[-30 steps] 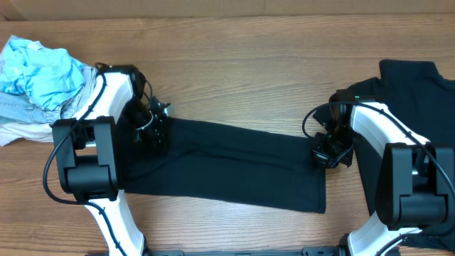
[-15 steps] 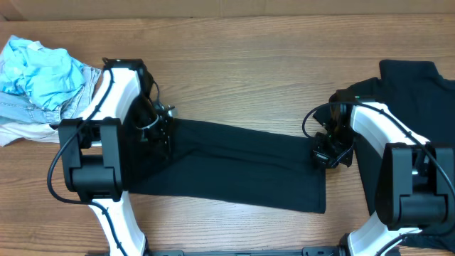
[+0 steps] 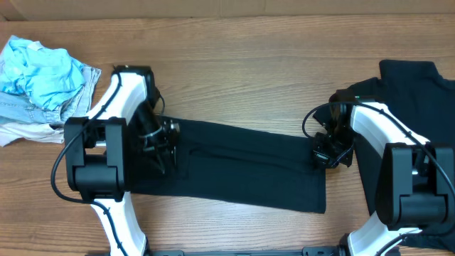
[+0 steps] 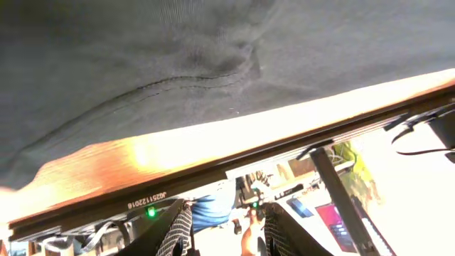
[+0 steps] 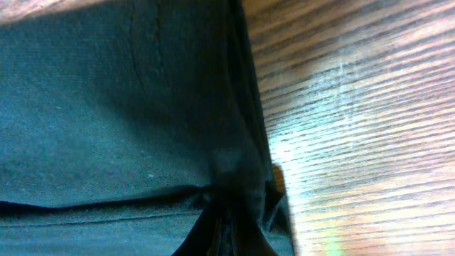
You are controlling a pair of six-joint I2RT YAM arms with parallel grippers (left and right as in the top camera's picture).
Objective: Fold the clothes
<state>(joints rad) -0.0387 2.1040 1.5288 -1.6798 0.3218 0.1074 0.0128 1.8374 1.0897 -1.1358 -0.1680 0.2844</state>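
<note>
Lying across the middle of the wooden table (image 3: 234,78), the black T-shirt (image 3: 242,167) is folded into a long band. Its right end bunches into the closed right gripper (image 3: 330,153), and the right wrist view shows dark cloth (image 5: 106,107) gathered to a pinch at the bottom edge. The left gripper (image 3: 162,142) sits over the band's left end, black on black, and its jaws are partly open. A second black shirt (image 3: 419,92) is cut off at the right edge. A heap of light blue clothes (image 3: 39,71) sits far left.
</note>
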